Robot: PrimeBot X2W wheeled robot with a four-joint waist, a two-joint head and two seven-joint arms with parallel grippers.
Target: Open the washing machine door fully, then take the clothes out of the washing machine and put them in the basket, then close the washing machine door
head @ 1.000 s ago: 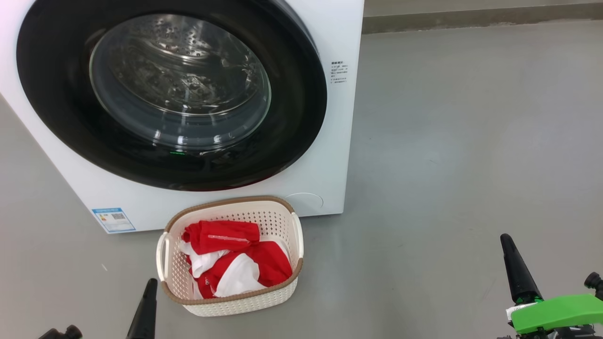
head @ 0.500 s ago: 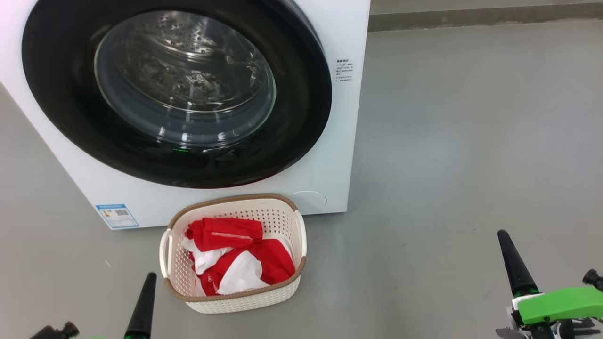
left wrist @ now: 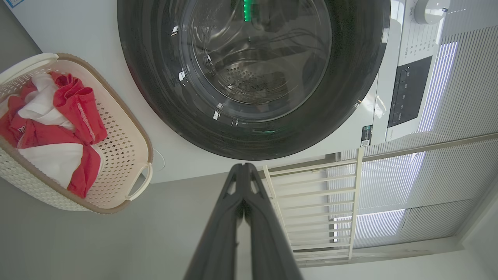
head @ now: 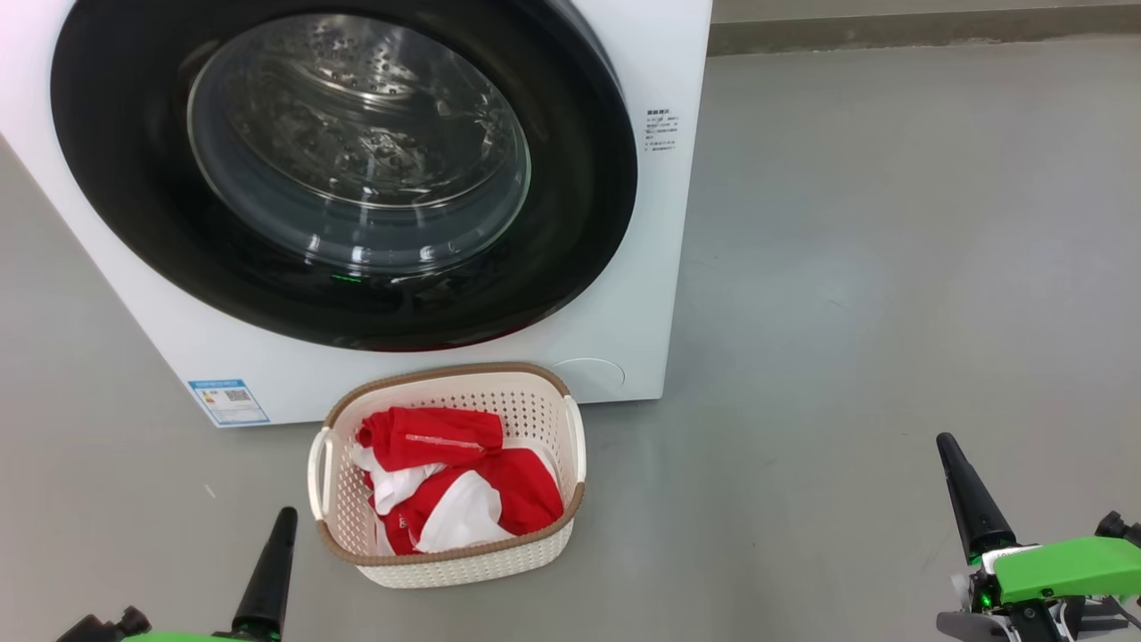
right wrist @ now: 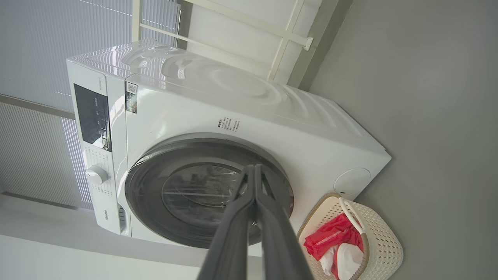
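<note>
The white washing machine [head: 615, 294] [right wrist: 241, 105] stands ahead with its black-rimmed round door [head: 348, 169] [left wrist: 253, 74] [right wrist: 206, 194] shut flat against the front. Through the glass I see the bare steel drum. The red and white clothes [head: 450, 490] [left wrist: 50, 132] [right wrist: 334, 241] lie in the cream basket [head: 446, 557] [left wrist: 128, 128] [right wrist: 385, 249] on the floor just before the machine. My left gripper [head: 285, 517] [left wrist: 243, 167] is shut and empty, low to the basket's left. Far out to the right, my right gripper [head: 945, 443] [right wrist: 255, 168] hangs shut and empty over the floor.
Grey floor [head: 891, 267] spreads wide to the right of the machine. A white rail frame [left wrist: 311, 206] and slatted blinds [left wrist: 459, 101] stand behind the machine. A control panel and knob [right wrist: 95, 175] sit at the machine's top front.
The whole head picture has drifted right and slightly up, so the camera moved. Both grippers stay shut, low in the picture; the door, basket and clothes are unchanged.
</note>
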